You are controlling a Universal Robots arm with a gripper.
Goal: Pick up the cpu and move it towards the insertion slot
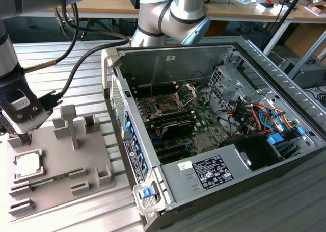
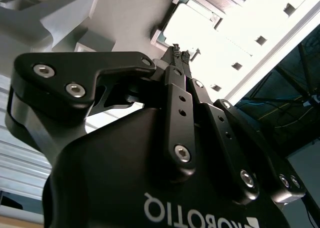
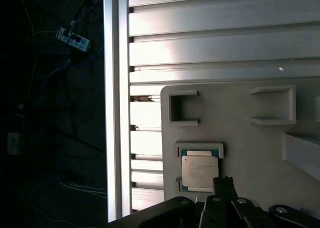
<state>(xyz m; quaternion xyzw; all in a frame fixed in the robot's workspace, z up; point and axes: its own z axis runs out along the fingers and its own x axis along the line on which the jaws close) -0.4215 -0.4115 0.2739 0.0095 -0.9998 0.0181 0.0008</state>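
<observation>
None of the move is done yet: I see the pincer point(image 1: 24, 138), tips together and empty, just above the cpu point(image 1: 28, 163) in its grey tray point(image 1: 53, 153); the insertion slot point(image 1: 167, 103) lies toward two o'clock, well apart.

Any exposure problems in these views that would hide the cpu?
First wrist view: cpu evenly lit, the area off the table nearly black. Second wrist view: the area past the gripper blows out to white. Exterior view: glare on the cpu's top.
</observation>
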